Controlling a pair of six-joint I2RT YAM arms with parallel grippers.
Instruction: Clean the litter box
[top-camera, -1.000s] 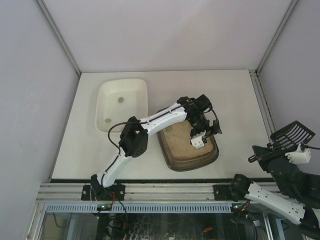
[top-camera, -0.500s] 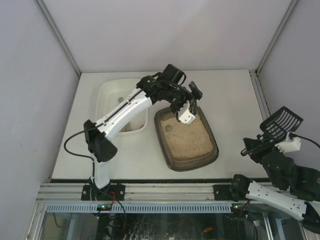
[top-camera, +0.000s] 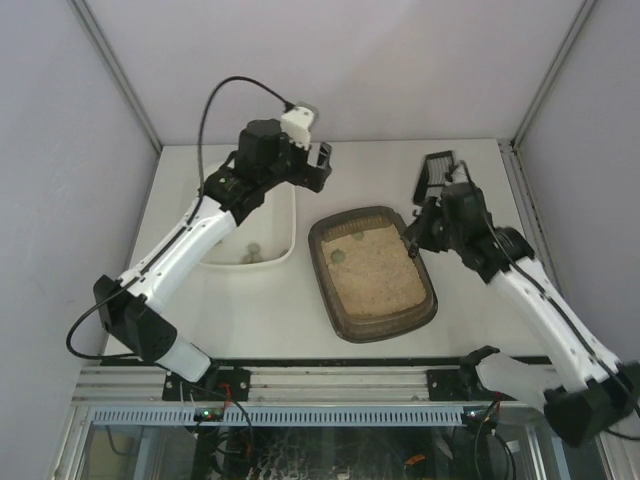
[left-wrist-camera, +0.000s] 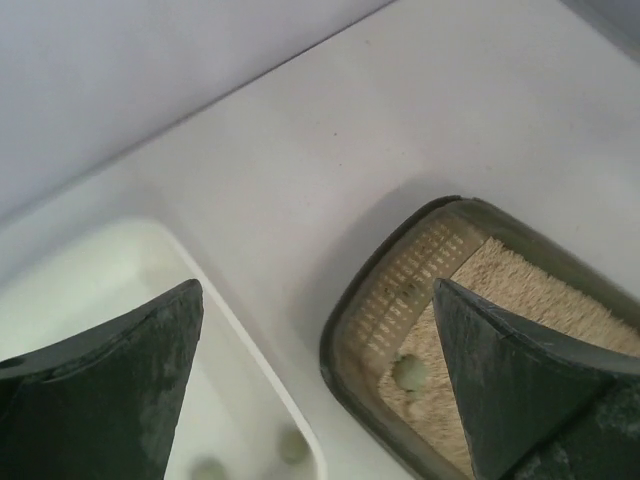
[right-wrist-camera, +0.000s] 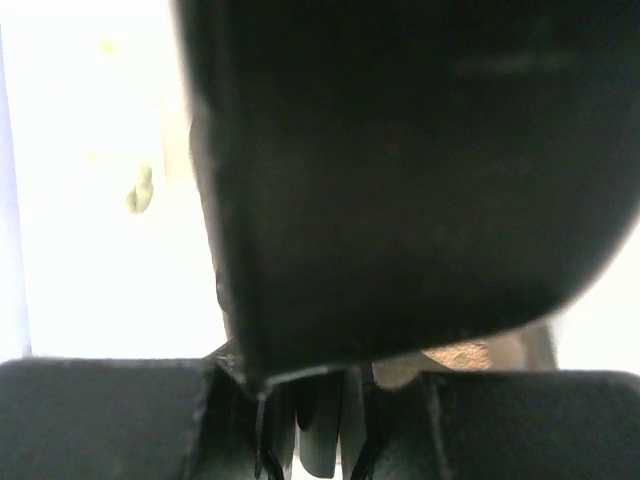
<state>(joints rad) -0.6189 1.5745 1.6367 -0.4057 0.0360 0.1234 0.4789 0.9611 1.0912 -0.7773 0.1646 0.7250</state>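
So that the litter box (top-camera: 321, 288) can be sifted, the scoop (top-camera: 437, 172) is clamped in the right gripper (top-camera: 428, 215), the left gripper (left-wrist-camera: 315, 300) being held clear, spread and empty.

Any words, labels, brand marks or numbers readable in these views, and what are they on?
None: no readable text in any view.
The litter box, the white tub and the black scoop show no print or sign.
The right wrist view is mostly blocked by the dark, blurred scoop, so nothing can be read there either.
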